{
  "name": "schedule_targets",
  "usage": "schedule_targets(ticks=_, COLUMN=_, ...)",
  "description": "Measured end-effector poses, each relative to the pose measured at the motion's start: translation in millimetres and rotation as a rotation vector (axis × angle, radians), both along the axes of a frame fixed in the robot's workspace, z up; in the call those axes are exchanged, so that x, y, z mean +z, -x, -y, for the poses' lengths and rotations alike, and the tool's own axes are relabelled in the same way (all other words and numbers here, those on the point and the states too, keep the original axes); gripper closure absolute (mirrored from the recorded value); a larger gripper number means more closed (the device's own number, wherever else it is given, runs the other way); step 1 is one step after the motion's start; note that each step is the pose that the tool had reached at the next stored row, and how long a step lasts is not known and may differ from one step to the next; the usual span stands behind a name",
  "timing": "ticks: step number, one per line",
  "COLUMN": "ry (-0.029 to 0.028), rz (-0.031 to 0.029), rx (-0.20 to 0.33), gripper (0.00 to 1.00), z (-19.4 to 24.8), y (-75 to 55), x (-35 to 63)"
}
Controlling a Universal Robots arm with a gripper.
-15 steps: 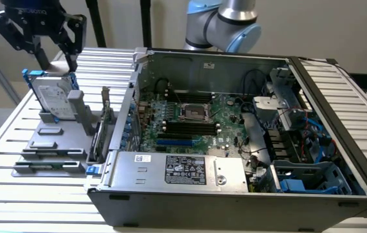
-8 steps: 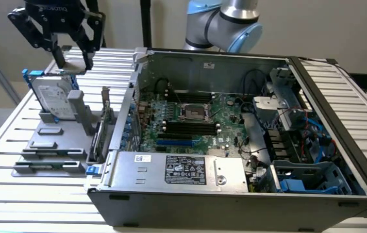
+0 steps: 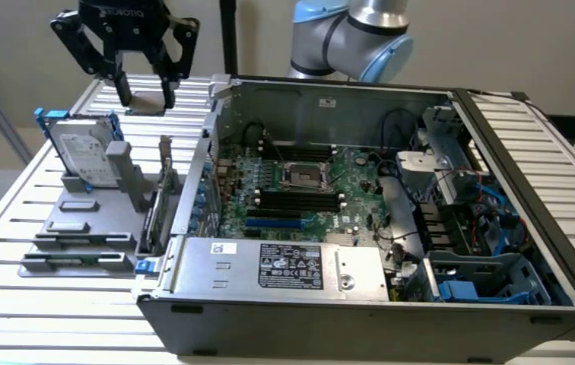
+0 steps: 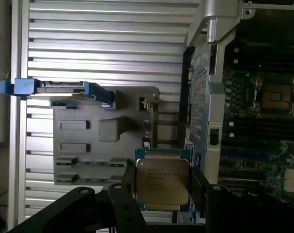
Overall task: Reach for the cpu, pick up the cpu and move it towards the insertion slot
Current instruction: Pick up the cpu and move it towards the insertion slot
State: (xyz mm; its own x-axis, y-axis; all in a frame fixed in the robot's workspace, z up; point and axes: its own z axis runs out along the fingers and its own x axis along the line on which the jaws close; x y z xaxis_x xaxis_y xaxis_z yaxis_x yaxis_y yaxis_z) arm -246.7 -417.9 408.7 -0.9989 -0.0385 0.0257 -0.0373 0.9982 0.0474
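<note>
Up above the far left corner of the slatted table, the gripper (image 3: 147, 97) hangs in the air with its two black fingers narrowed onto the cpu (image 3: 145, 102). The chip is off the table now, pinched by its edges. From the wrist view you get the better look: cpu (image 4: 163, 180) flat between the fingers (image 4: 128, 190), silver top with printed lines facing the camera, blue-green rim showing round it, and the gripper (image 4: 162, 187) clamped on opposite sides.

So where does it have to go? The insertion slot (image 3: 306, 177) sits down inside the open computer case (image 3: 369, 304), on the green motherboard (image 3: 354, 186), well off towards the exterior view's right and lower than the chip. In the wrist view the insertion slot (image 4: 276, 97) shows as a silver frame with a brownish centre, well apart from the chip. The chip is square, so no long axis to speak of; what counts is that sideways-and-down offset.

Between the two stands the case's near side wall (image 3: 206, 152), upright, and I'd judge that's the thing to clear. Just below the gripper on the table is the grey parts holder (image 3: 84, 228), with the hard drive (image 3: 80, 156) standing in its blue brackets. Beside the socket lie the long black memory slots (image 3: 293, 201), and cables crowd the case's right side.
</note>
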Motion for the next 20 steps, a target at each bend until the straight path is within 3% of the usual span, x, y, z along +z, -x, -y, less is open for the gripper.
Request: schedule_targets(ticks=20, ry=-0.0059, rz=-0.0022, rx=0.0, gripper=0.45, z=0.0, y=-91.0, x=1.3)
